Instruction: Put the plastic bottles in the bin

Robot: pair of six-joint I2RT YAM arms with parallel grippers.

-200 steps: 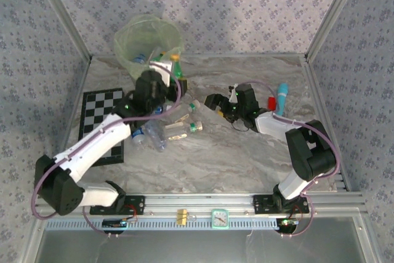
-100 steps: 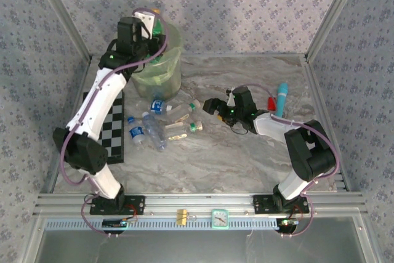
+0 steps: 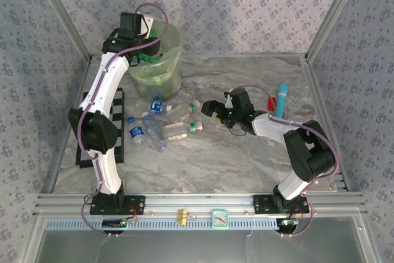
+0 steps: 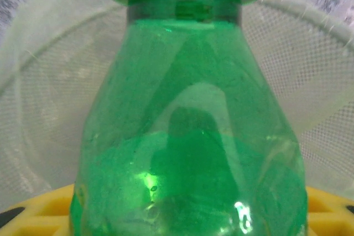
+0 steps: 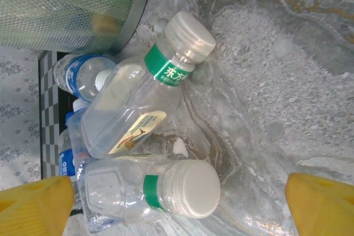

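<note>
The marble worktop (image 3: 258, 158) carries the bin (image 3: 165, 81) at its far left corner. The bin stands upright with its lined mouth open, so bottles can be dropped in from above. The left gripper (image 3: 145, 55) hangs over that mouth, its jaws drawn in on the body of a green bottle (image 4: 188, 136) with a yellow cap, and the pale lining shows behind the bottle. Held there, it looks set to fall inside once let go. The right gripper (image 3: 210, 108) sits low near the middle of the worktop, jaws spread as wide as they go and holding nothing. It faces the heap of remaining bottles (image 3: 161, 126), which lies in front of the bin beside the checkered mat (image 3: 98, 129) at the left edge. It is probably lining up on the two clear white-capped bottles (image 5: 138, 109) nearest its fingers. The cyan tube (image 3: 282, 98) and the red block (image 3: 271, 101) lie toward the right edge, well apart from the heap; they are no part of the job.
</note>
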